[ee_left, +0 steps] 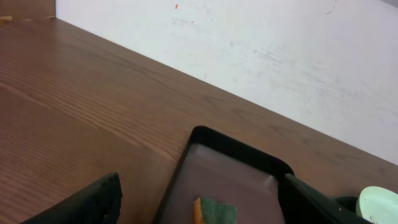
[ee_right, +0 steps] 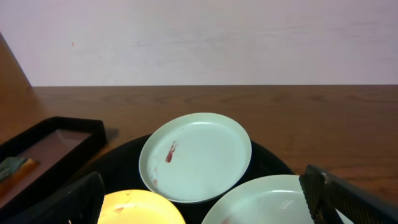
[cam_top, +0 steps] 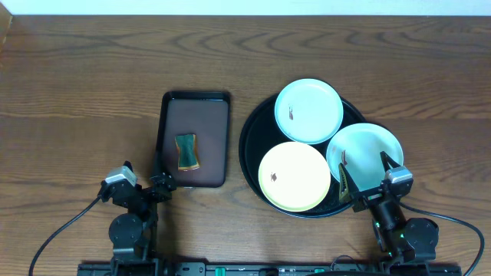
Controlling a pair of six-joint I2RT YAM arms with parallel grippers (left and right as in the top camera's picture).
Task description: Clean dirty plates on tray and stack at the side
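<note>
All three plates are on the tray (cam_top: 248,146), the big black round one, to the right on the surface (cam_top: 77,92). The far plate (cam_top: 308,111) and the right plate (cam_top: 368,147) are pale mint, and the yellow plate (cam_top: 294,176) lies nearest to the arms. No plate is stacked at the side yet, so I judge the cleaning is not begun.

The right plate reaches out over the tray rim, directly under the right pincer (cam_top: 367,170). This pincer stands wide open with nothing in it. I suppose it hangs there because this plate is the easiest to take by its edge.

The left pincer (cam_top: 146,175) is also open and empty, at the near corner of the small tray (cam_top: 199,115), where the sponge (cam_top: 186,151) lies. It seems placed to fetch the sponge for wiping.

From above the layout is plain, but the dirt shows only as small dark specks. The right wrist view looks low across the tray and shows clearly a reddish smear (ee_right: 170,151) on the far plate. The left wrist view shows the sponge is green on top with an orange layer under it. It also shows the white wall (ee_left: 280,50) behind. Of the plates it gives only a pale sliver at its right edge.
</note>
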